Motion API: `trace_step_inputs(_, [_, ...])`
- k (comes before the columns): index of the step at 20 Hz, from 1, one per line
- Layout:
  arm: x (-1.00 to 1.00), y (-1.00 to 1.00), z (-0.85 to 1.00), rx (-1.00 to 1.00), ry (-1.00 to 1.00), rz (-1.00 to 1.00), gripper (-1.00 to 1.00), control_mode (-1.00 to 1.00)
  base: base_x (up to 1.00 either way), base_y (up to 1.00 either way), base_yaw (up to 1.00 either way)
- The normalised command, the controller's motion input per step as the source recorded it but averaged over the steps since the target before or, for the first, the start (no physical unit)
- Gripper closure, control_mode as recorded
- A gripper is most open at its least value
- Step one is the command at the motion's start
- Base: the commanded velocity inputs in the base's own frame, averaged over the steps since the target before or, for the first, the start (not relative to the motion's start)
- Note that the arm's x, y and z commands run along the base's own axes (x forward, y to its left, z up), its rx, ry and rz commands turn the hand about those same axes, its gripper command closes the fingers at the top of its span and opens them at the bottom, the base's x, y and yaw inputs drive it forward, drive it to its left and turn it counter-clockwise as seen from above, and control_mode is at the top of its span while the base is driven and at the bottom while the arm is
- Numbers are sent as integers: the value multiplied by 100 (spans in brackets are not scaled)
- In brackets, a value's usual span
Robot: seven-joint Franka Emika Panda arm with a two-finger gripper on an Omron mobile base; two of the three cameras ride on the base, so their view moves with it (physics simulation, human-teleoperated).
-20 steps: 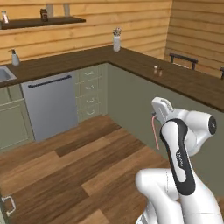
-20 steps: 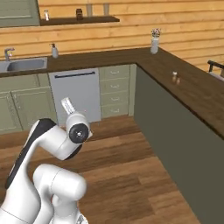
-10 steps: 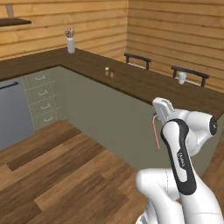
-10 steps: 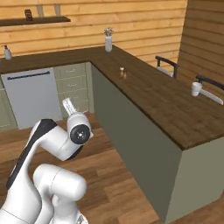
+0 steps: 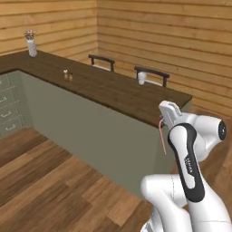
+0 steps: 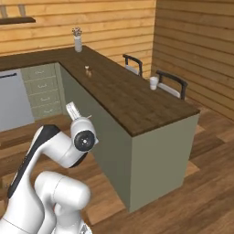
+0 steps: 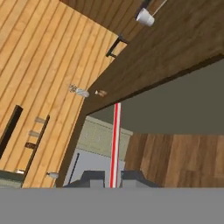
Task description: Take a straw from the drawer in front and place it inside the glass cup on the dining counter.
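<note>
Gripper [image 7: 112, 178] pinching the straw [image 7: 115, 144], held at our chest.
Since earlier, our base has turned: the counter [image 6: 132, 103] end and cup [image 6: 154, 82] now face us.

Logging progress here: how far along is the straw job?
Picked up: the straw is clamped in the shut gripper, carried beside the dining counter. Left: reach the glass cup standing near the counter's far end by the chairs, and drop the straw inside it.
</note>
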Motion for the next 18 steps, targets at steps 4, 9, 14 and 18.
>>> trace_step_inputs(4, [0, 0, 0, 0, 0, 0, 100, 100, 29, -63, -21])
trace_step_inputs(9, [0, 0, 0, 0, 0, 0, 100, 100, 59, -63, -19])
trace_step_inputs(14, [0, 0, 0, 0, 0, 0, 100, 100, 53, -82, -11])
trace_step_inputs(18, [0, 0, 0, 0, 0, 0, 100, 100, 59, -71, -8])
